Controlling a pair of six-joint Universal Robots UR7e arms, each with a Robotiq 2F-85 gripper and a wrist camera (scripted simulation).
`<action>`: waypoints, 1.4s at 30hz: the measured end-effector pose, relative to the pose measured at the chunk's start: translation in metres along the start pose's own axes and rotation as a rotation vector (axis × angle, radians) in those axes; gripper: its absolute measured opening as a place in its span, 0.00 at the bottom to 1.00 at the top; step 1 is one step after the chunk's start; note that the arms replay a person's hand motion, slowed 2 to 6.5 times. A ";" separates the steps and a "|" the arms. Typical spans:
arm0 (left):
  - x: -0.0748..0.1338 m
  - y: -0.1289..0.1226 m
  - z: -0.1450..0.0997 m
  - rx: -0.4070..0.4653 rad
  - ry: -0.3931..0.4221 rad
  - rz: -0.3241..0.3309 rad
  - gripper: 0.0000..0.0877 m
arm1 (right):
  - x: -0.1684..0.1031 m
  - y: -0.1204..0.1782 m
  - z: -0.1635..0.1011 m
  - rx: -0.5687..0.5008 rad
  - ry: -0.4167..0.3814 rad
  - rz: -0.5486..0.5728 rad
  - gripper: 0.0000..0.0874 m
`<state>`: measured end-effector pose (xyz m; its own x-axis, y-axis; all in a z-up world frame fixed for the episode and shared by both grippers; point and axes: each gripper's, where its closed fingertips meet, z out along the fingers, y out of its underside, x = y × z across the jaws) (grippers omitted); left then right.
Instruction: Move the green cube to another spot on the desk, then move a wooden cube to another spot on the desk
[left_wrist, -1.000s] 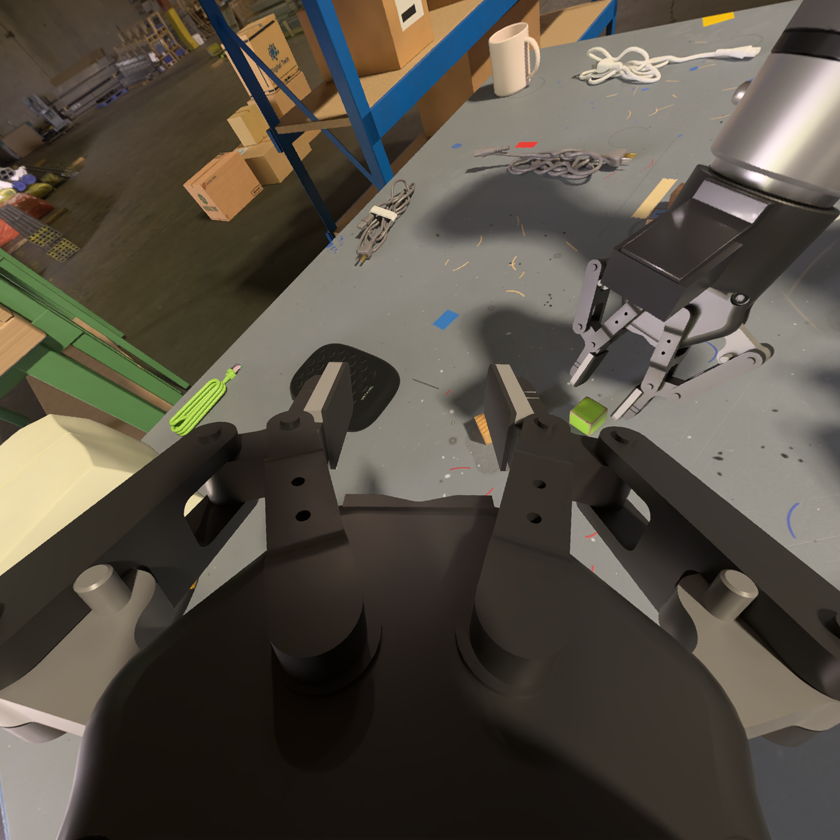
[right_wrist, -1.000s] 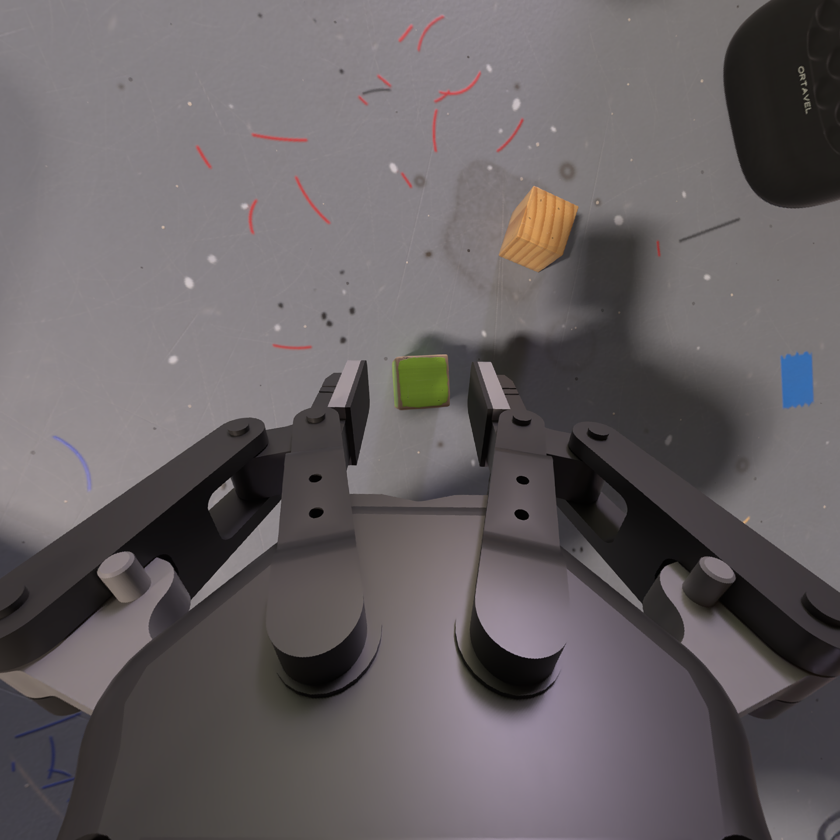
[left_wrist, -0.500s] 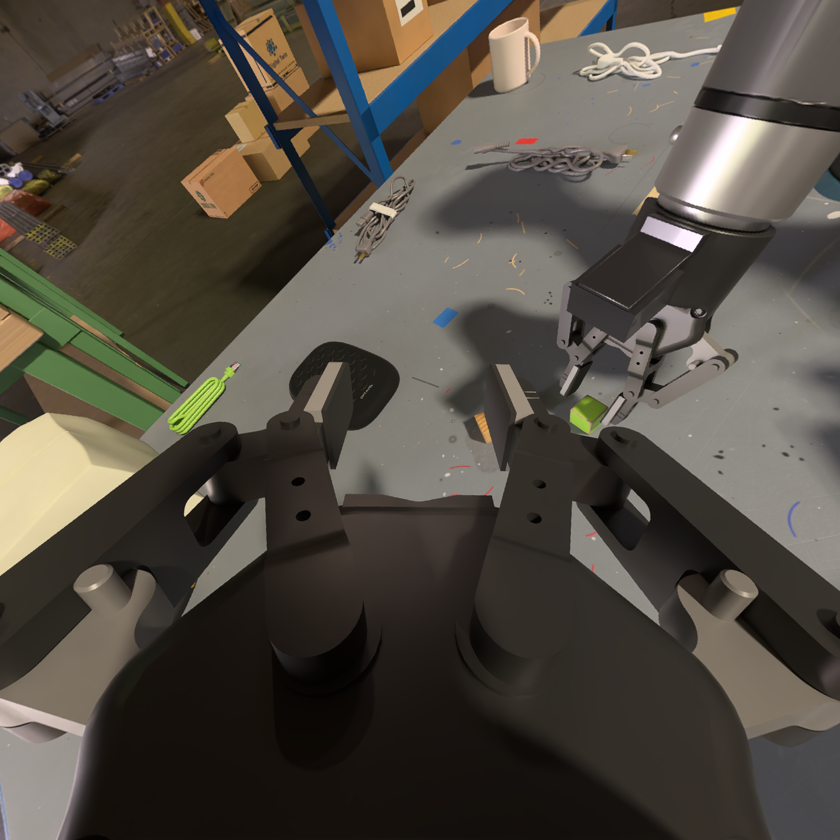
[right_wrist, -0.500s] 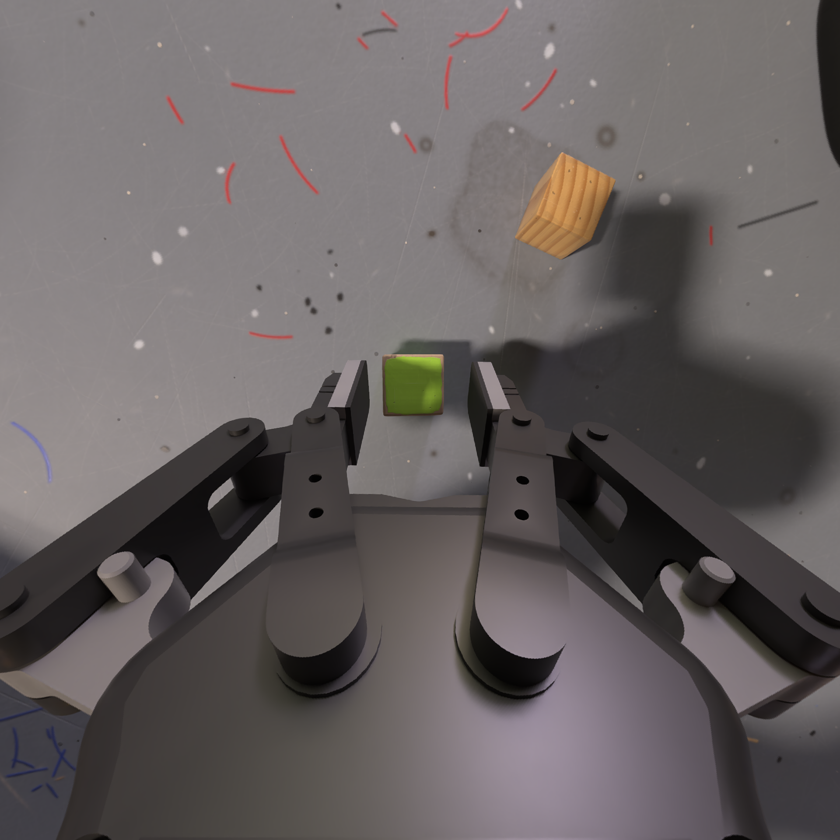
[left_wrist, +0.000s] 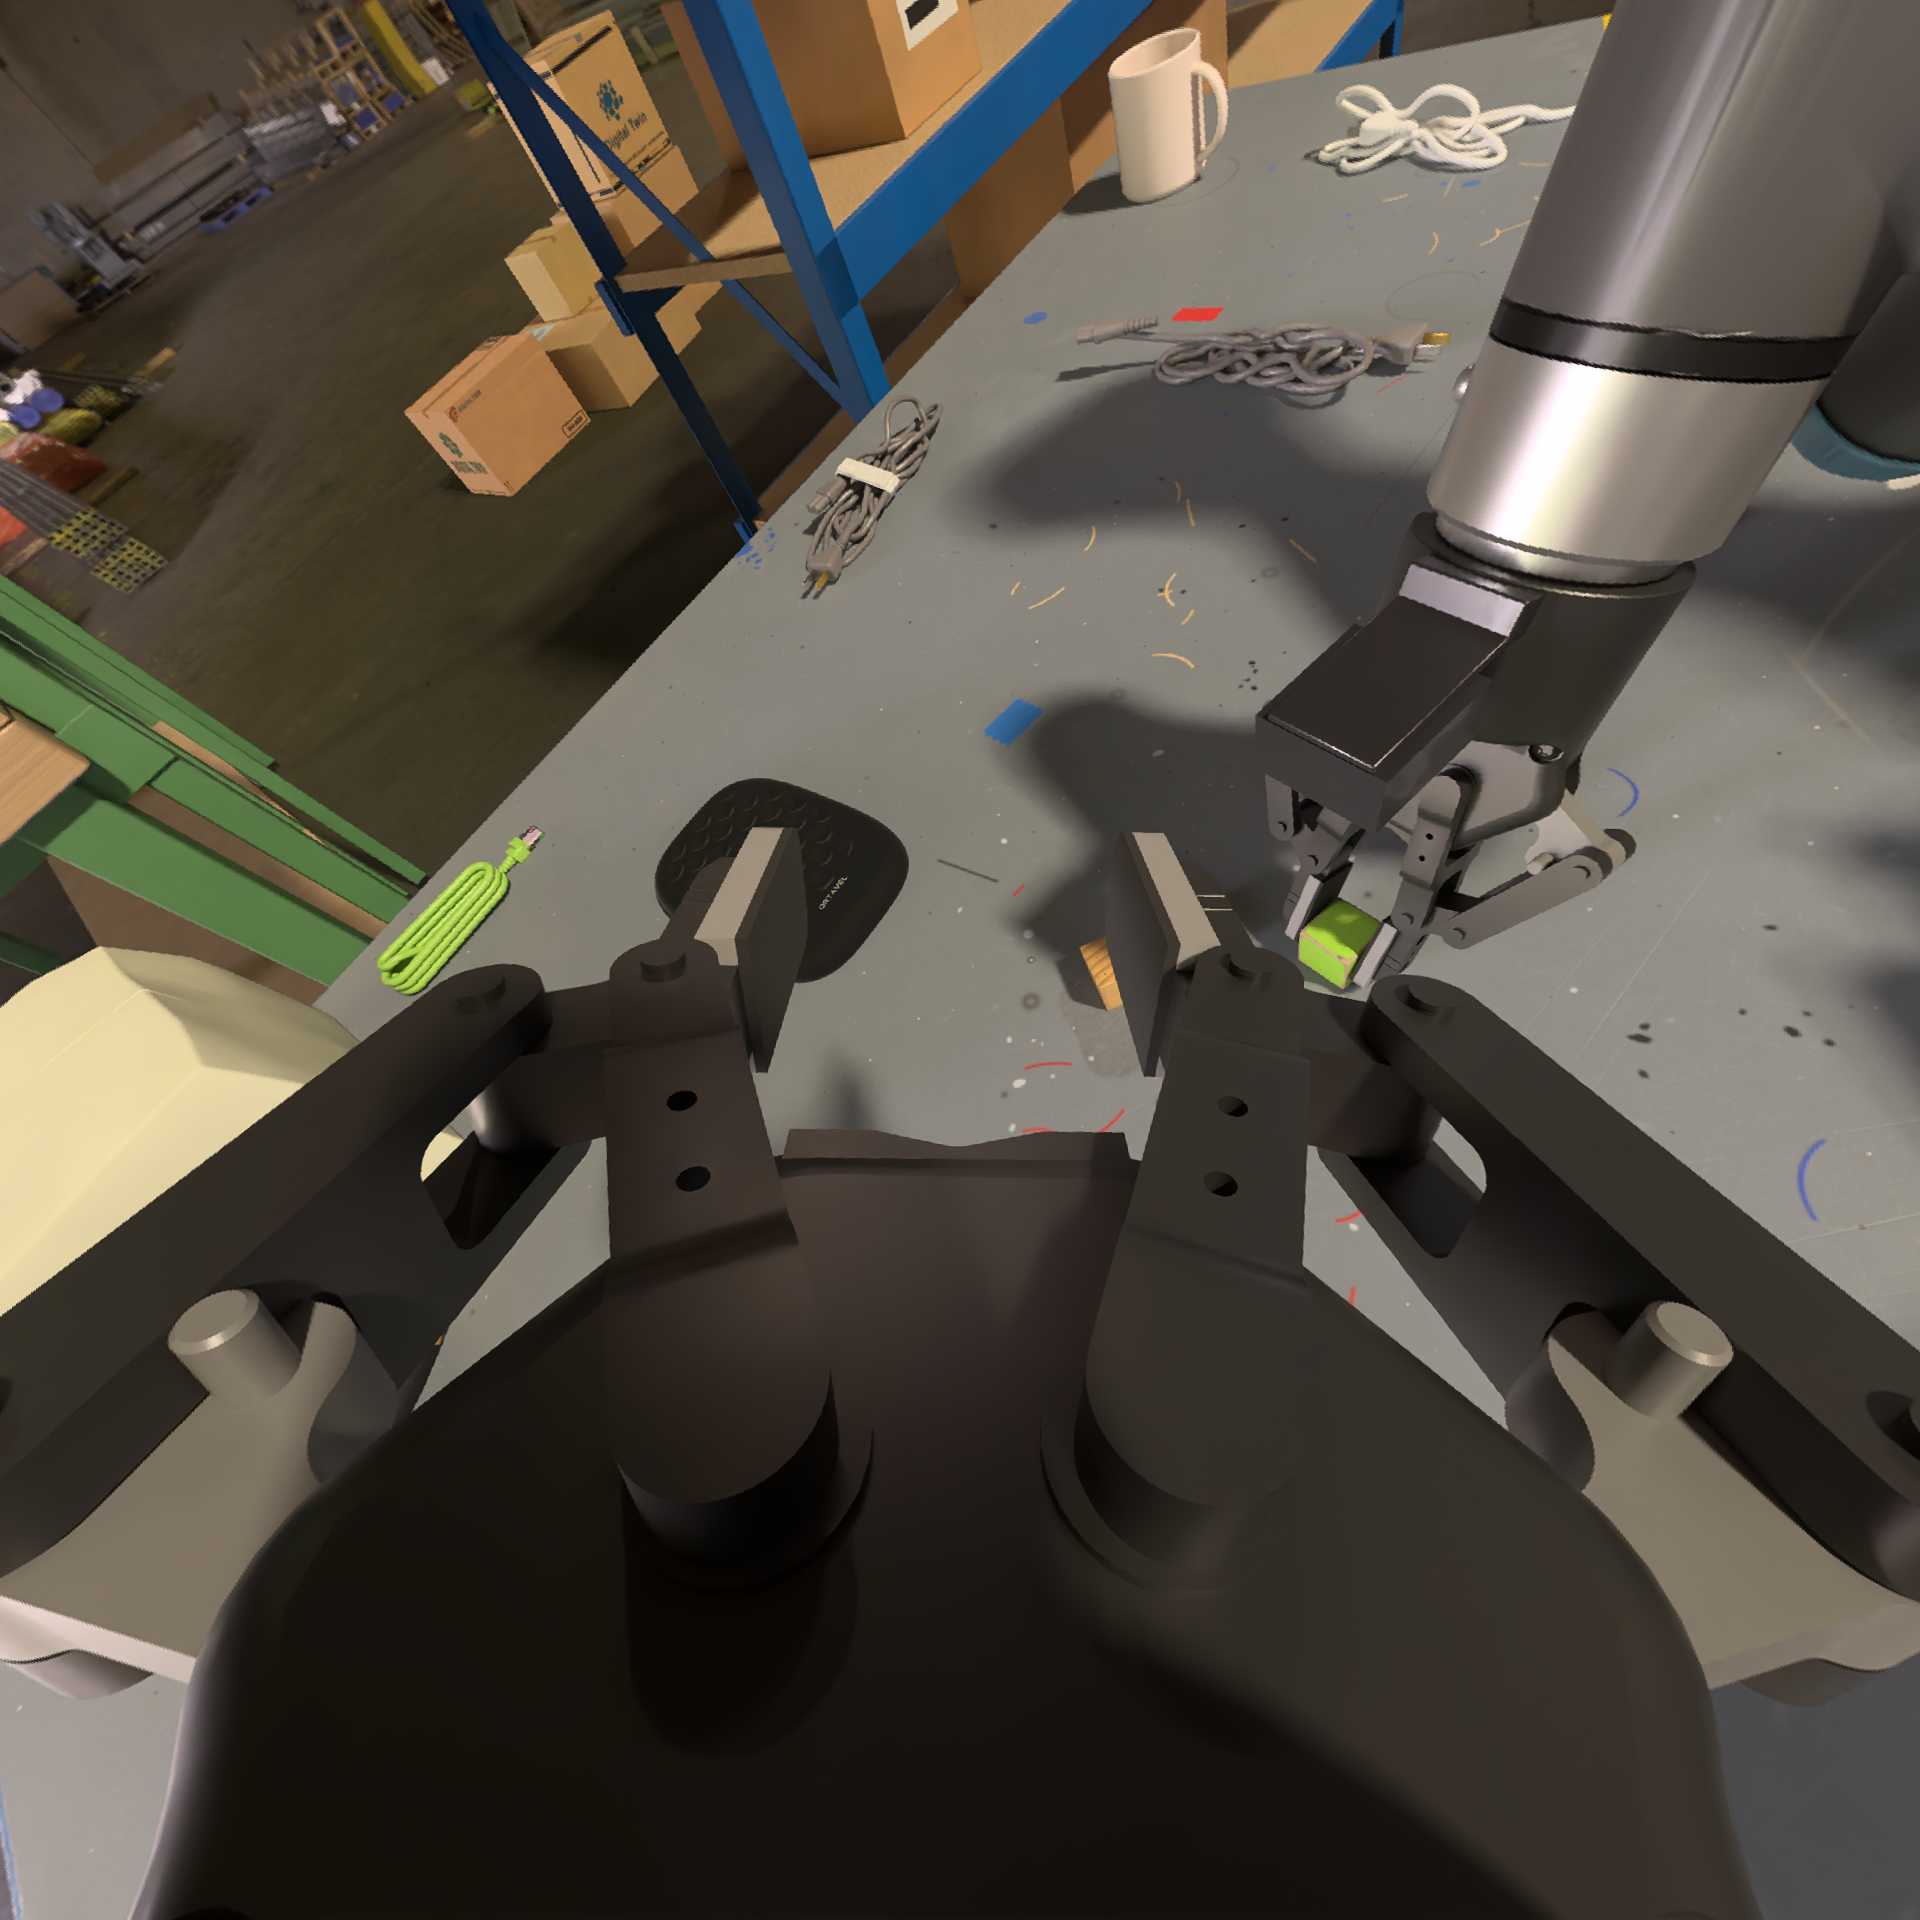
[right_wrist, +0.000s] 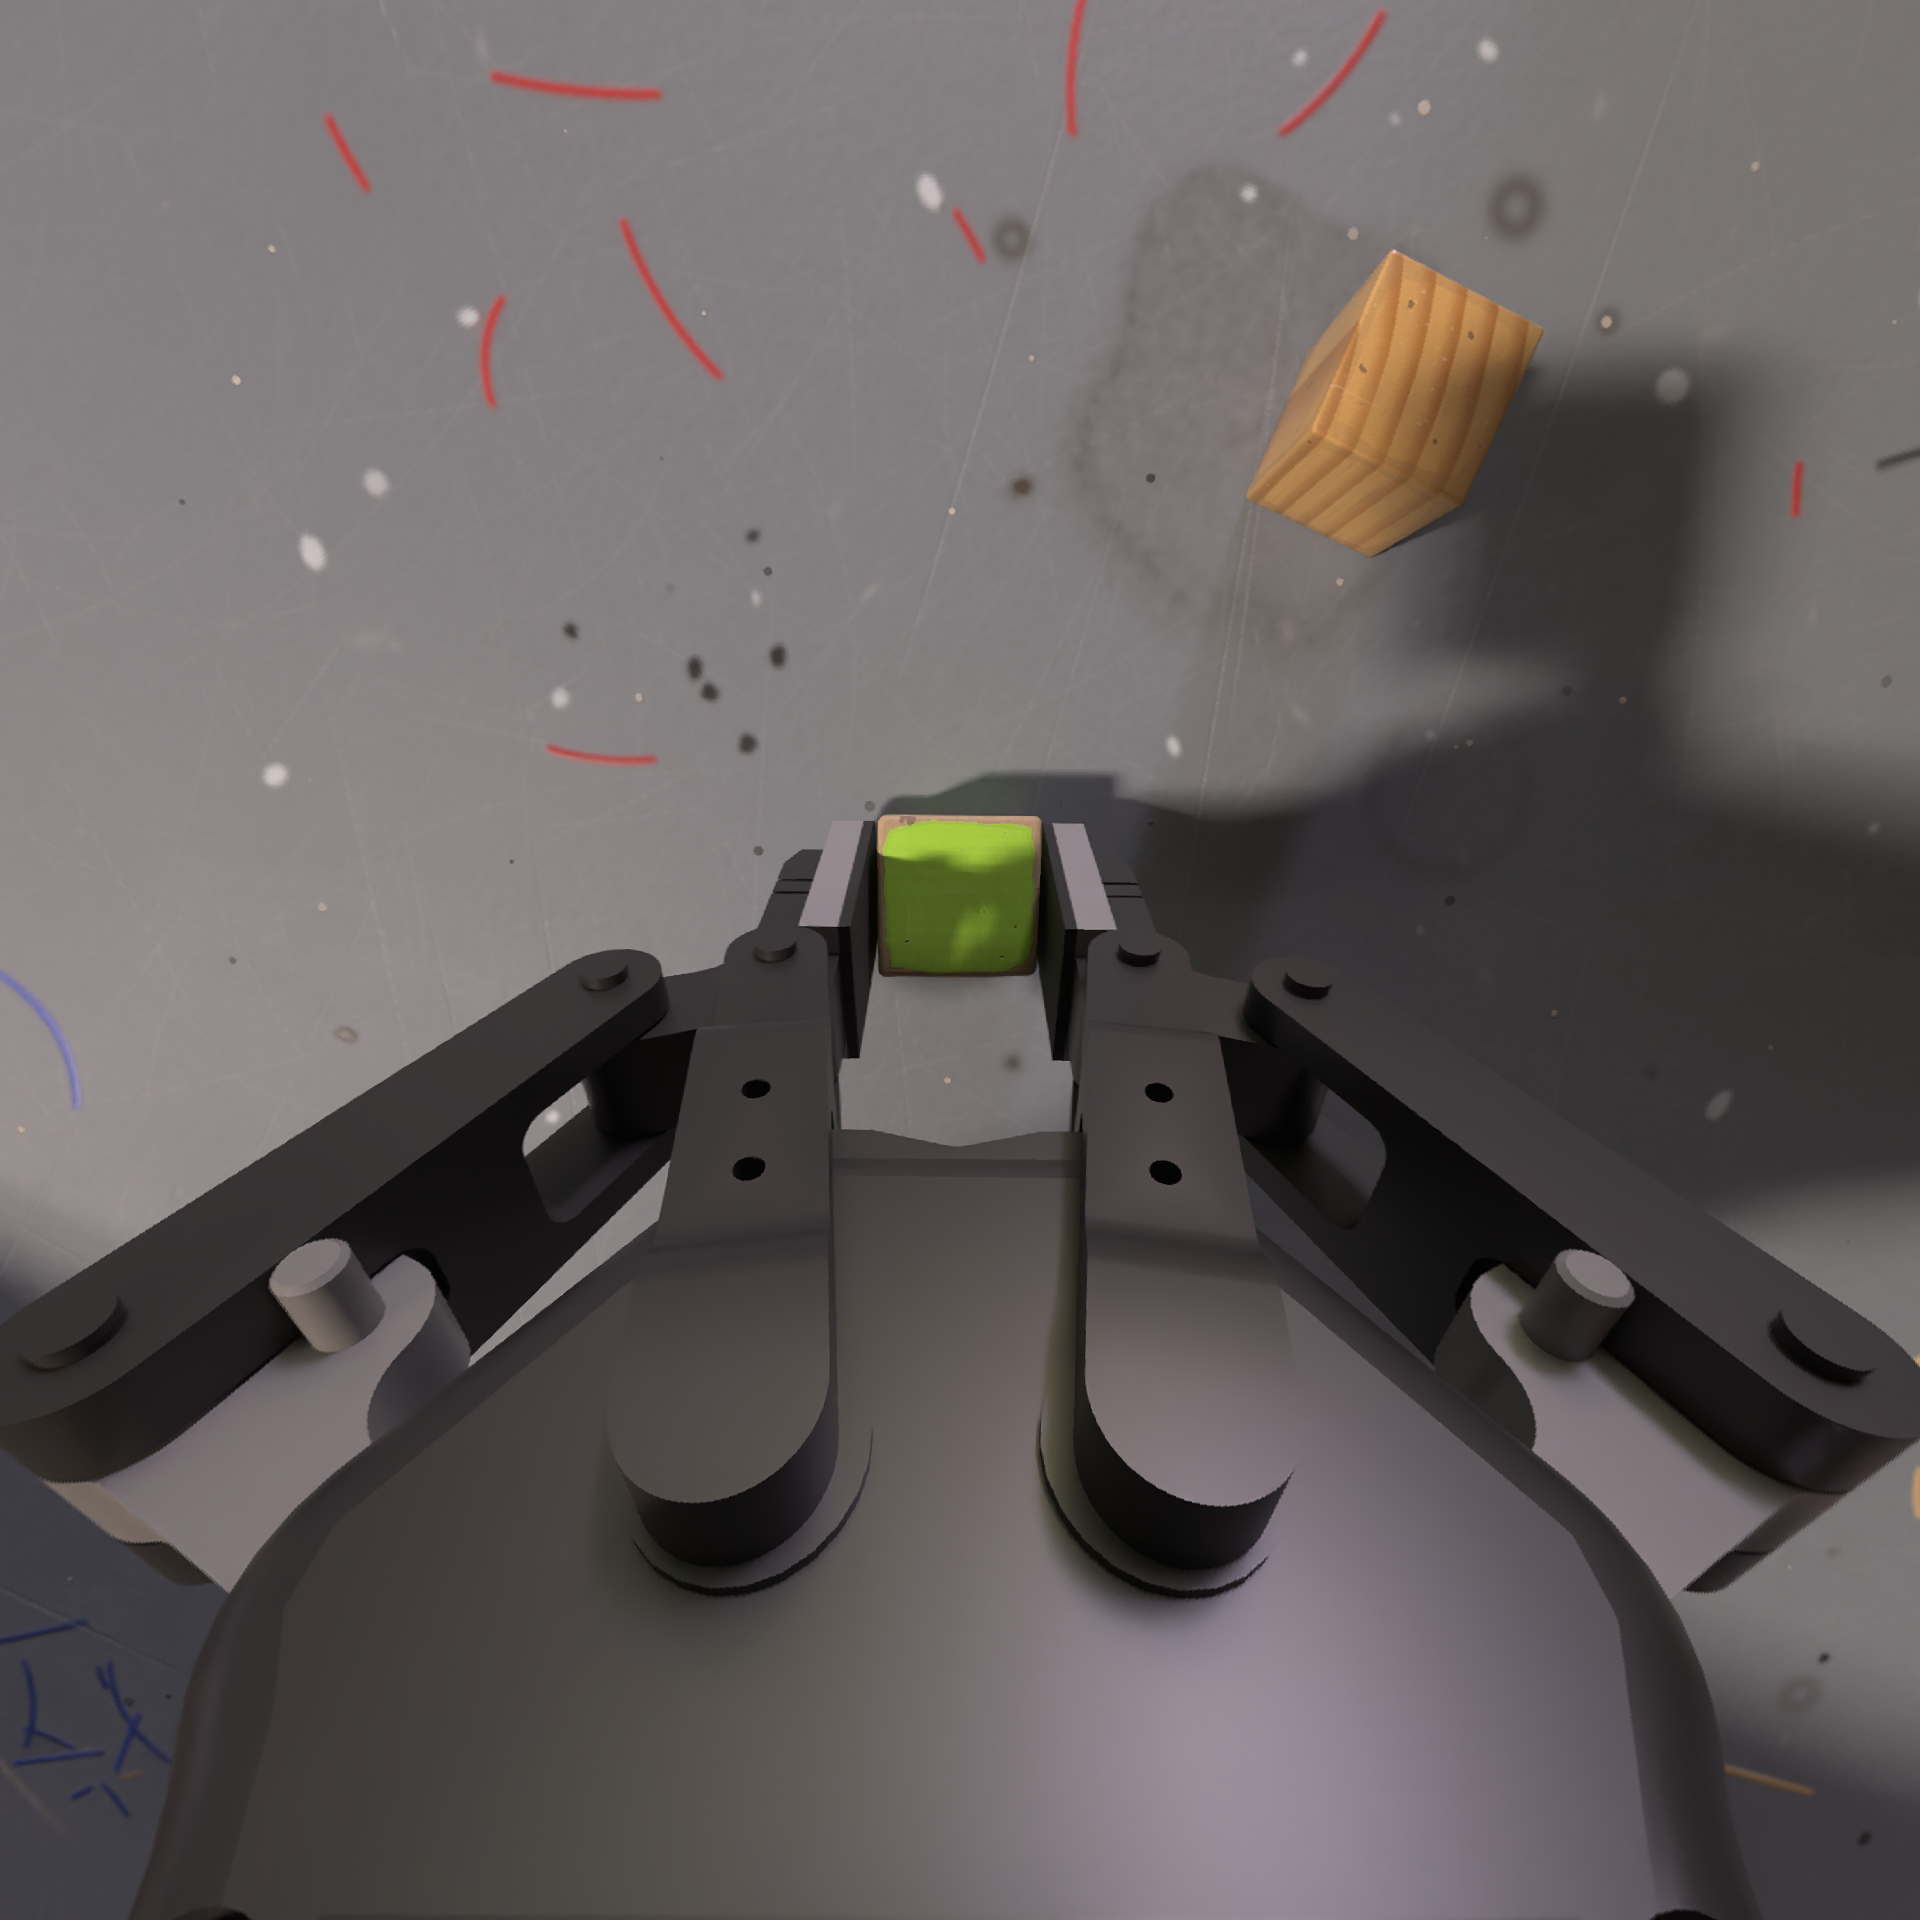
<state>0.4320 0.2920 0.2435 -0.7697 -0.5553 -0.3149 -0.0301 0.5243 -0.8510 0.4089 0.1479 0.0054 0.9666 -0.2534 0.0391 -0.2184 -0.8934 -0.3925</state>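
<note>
The green cube (right_wrist: 958, 896) sits on the grey desk (right_wrist: 416, 582) between the pads of my right gripper (right_wrist: 958, 883), which is shut on it. In the left wrist view the same cube (left_wrist: 1335, 940) shows between the right gripper's fingertips (left_wrist: 1340, 935) at desk level. A wooden cube (right_wrist: 1392, 405) lies on the desk beyond and to the right of the green one; in the left wrist view only a sliver of it (left_wrist: 1099, 966) shows behind my left gripper's right finger. My left gripper (left_wrist: 961, 920) is open and empty above the desk.
A black mouse-like pad (left_wrist: 831, 883), a coiled green cable (left_wrist: 447, 925), a grey cable bundle (left_wrist: 873, 483), a grey chain-like cable (left_wrist: 1268, 358), a white rope (left_wrist: 1423, 130) and a white mug (left_wrist: 1158, 114) lie on the desk. Blue shelving (left_wrist: 790, 208) stands beyond its edge.
My right gripper came down around the green cube and closed on it. The left gripper has not moved.
</note>
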 end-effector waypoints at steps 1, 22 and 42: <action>0.000 0.000 0.000 -0.001 0.000 0.000 0.60 | -0.001 0.000 0.000 0.003 -0.004 0.001 0.29; -0.001 0.002 0.001 -0.008 -0.003 -0.003 0.60 | 0.005 -0.031 -0.064 0.262 0.150 0.097 0.29; -0.001 0.005 0.006 -0.028 -0.011 0.000 0.60 | 0.047 0.034 -0.230 0.439 0.529 0.382 0.29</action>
<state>0.4364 0.2914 0.2376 -0.7626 -0.5626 -0.3194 -0.0482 0.5418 -0.8391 0.4162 0.0204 0.2055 0.6190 -0.7546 0.2176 -0.3428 -0.5089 -0.7896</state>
